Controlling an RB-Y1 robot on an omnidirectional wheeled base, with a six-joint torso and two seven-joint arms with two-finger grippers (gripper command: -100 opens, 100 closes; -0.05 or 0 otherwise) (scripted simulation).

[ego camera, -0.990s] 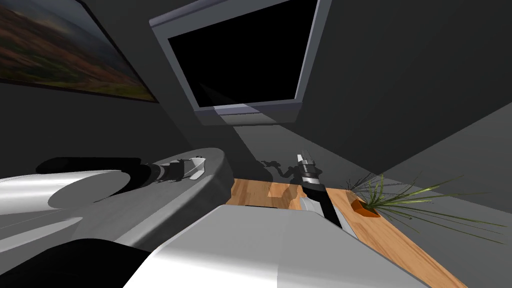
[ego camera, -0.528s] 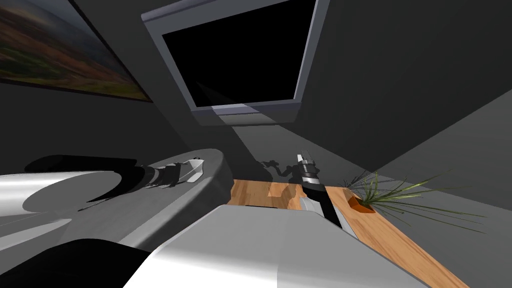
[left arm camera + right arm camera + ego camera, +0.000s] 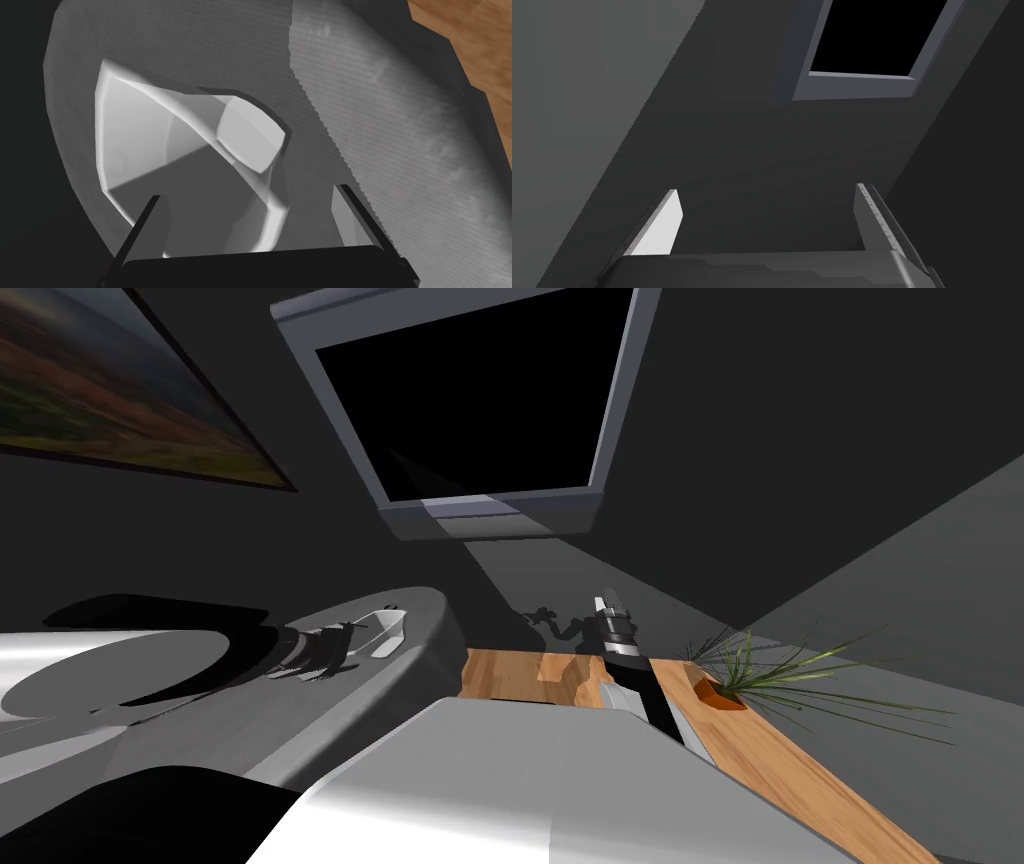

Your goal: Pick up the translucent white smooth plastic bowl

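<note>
L gripper (image 3: 252,220) fingers (image 3: 156,222) spread wide, one over the interior and one outside the near wall of the white bowl (image 3: 165,150), which sits on the grey rounded table (image 3: 380,130) near its edge; R gripper (image 3: 767,220), fingers likewise wide apart, raised beside the table.

No readable txt, labels or nos. anywhere

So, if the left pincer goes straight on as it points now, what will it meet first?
Most likely the white bowl: it lies right ahead of the open left pincer, on the grey surface. How near, I cannot tell.
</note>
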